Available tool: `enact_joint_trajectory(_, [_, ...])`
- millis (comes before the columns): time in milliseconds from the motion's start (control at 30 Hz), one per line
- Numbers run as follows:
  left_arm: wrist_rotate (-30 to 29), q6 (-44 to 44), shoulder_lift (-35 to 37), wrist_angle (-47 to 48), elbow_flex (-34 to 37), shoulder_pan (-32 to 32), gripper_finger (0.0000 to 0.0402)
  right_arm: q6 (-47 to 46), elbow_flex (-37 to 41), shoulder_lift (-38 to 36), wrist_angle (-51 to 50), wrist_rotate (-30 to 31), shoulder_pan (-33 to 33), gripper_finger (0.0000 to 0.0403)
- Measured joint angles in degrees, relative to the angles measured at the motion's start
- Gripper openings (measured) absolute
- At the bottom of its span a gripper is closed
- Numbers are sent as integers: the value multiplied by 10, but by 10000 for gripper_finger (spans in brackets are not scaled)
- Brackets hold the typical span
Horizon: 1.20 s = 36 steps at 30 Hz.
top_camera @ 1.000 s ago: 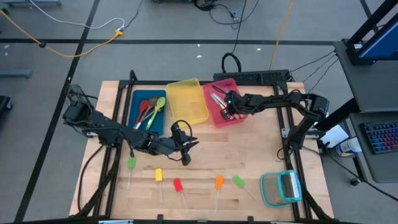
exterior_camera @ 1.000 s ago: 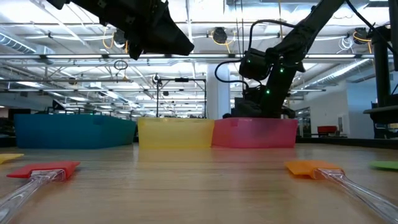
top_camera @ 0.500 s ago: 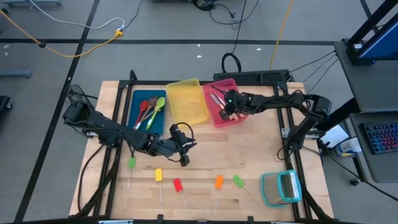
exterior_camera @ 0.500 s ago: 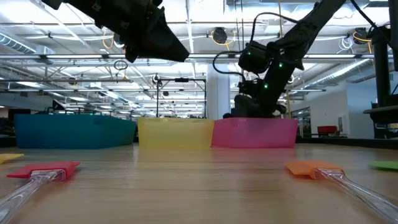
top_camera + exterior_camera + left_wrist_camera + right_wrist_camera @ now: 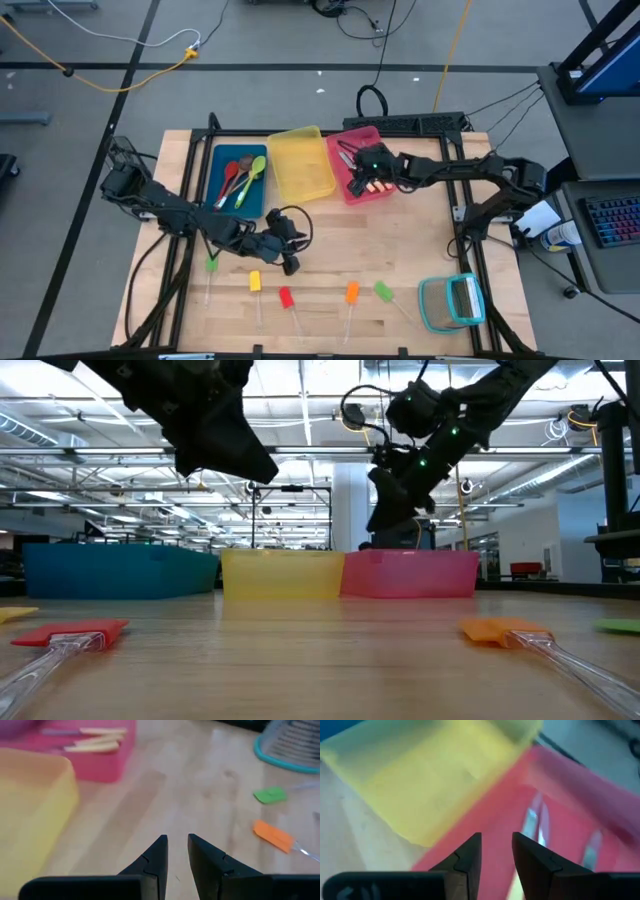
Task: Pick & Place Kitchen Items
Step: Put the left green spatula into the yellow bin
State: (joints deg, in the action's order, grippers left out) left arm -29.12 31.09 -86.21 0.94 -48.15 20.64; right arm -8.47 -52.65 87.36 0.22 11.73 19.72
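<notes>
Five clear-handled sticks lie flat along the table's near side, with heads green (image 5: 212,263), yellow (image 5: 255,281), red (image 5: 285,297), orange (image 5: 352,292) and green (image 5: 383,291). Spoons (image 5: 240,178) lie in the blue bin (image 5: 218,165). Yellow-handled knives (image 5: 350,160) lie in the pink bin (image 5: 372,140). My left gripper (image 5: 290,263) hovers open above the bare table, just beyond the yellow and red sticks, with nothing between its fingers (image 5: 156,851). My right gripper (image 5: 355,186) hangs open over the pink bin's near part, empty (image 5: 496,837).
The yellow bin (image 5: 302,163) stands between the blue and pink bins at the table's far side. A teal-framed square object (image 5: 452,303) sits at the near right corner. Bare wood lies between the bins and the row of sticks.
My right gripper has risen out of the pink bin to above its rim, rolling and tipping as it went, with nothing in its fingers. My left gripper has drifted a little toward the table's near left and tipped further downward.
</notes>
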Motion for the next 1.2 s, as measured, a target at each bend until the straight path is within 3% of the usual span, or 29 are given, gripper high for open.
enact_joint_trajectory(267, [89, 101, 1, 68, 0, 27, 76, 106, 0, 0, 135, -81, -39, 89])
enact_joint_trajectory(500, [135, 215, 47, 228, 0, 52, 76, 137, 0, -1, 258, -147, -58, 83])
enact_joint_trajectory(667, [184, 291, 86, 374, -1, 56, 76, 143, 0, 0, 264, -150, -66, 116])
enact_joint_trajectory(833, [187, 355, 95, 490, -1, 61, 76, 139, 0, 0, 260, -150, -78, 157])
enact_joint_trajectory(1200, [232, 390, 94, 576, 0, 61, 76, 140, 0, 0, 227, -150, -131, 175])
